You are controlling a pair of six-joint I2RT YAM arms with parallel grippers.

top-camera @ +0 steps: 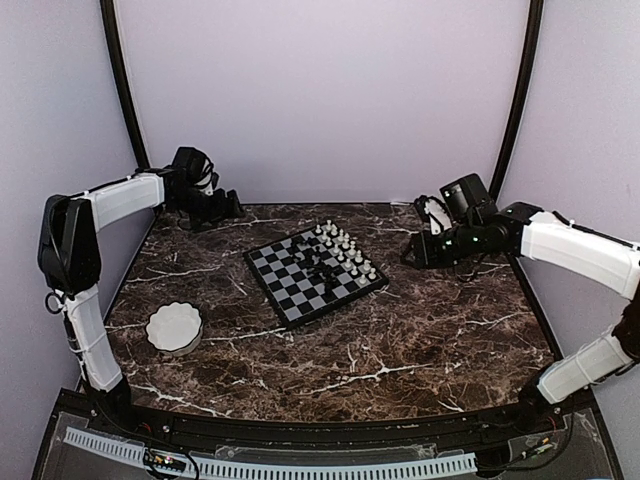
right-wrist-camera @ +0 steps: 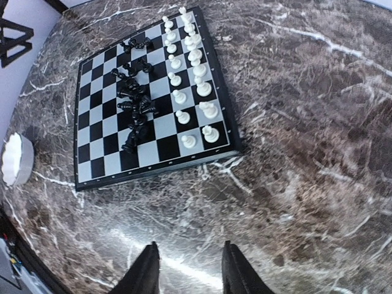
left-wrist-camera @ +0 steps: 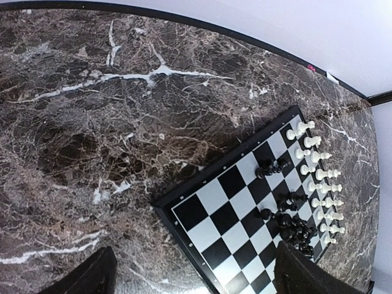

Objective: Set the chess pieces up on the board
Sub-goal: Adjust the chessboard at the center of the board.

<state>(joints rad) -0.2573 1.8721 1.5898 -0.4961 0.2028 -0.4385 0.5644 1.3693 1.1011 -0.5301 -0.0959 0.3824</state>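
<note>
The board [top-camera: 287, 283] lies turned at an angle in the middle of the marble table. White chess pieces [top-camera: 341, 246] stand in two rows along its far right side, and black pieces [top-camera: 316, 263] lie jumbled near its centre. My left gripper [top-camera: 231, 208] rests at the back left, away from the board, open wide and empty [left-wrist-camera: 196, 282]. In its view the board [left-wrist-camera: 226, 214] shows black pieces [left-wrist-camera: 288, 223] and white pieces [left-wrist-camera: 323, 174]. My right gripper [top-camera: 411, 252] hovers right of the board, its fingers [right-wrist-camera: 144, 272] apart with nothing between them. The right wrist view shows the board [right-wrist-camera: 98, 136], white rows [right-wrist-camera: 179, 96] and black heap [right-wrist-camera: 131, 92].
A white scalloped bowl [top-camera: 174, 327] sits at the near left of the table, also seen as the bowl [right-wrist-camera: 15, 159] at the left edge of the right wrist view. Dark veined marble [top-camera: 400, 350] surrounds the board. Lilac walls close in the back and sides.
</note>
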